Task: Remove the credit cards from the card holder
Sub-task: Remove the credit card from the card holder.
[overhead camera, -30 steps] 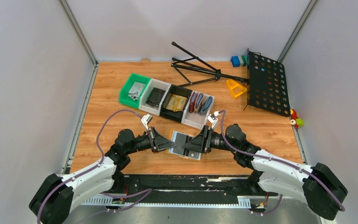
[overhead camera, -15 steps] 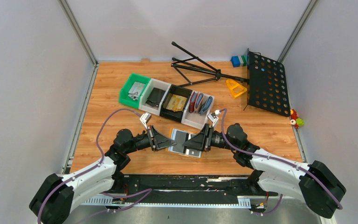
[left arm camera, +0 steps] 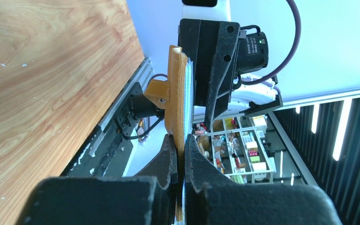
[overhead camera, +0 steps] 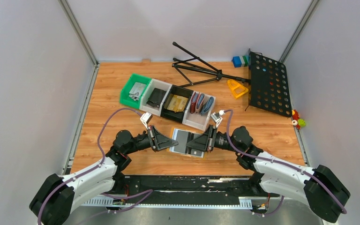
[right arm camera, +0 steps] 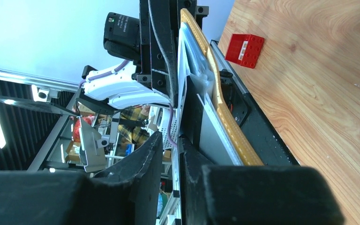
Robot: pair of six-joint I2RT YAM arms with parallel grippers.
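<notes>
The card holder [overhead camera: 183,142] hung open, pale lining up, above the table [overhead camera: 108,93] toward its 6 o'clock edge. The left tool [overhead camera: 170,142] was clamped on the holder's 9 o'clock edge. At 3 o'clock, the right tool [overhead camera: 191,143] had its jaws narrowly around a thin pale layer; whether they gripped it, I cannot tell. At 12 o'clock, gold-tan credit cards [overhead camera: 178,103] lay in a black bin [overhead camera: 170,114].

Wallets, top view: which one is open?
The mustard-yellow card holder, spread flat between the left pincer and right pincer, pale lining up. The red and blue wallets stand folded in the end white bin.
</notes>
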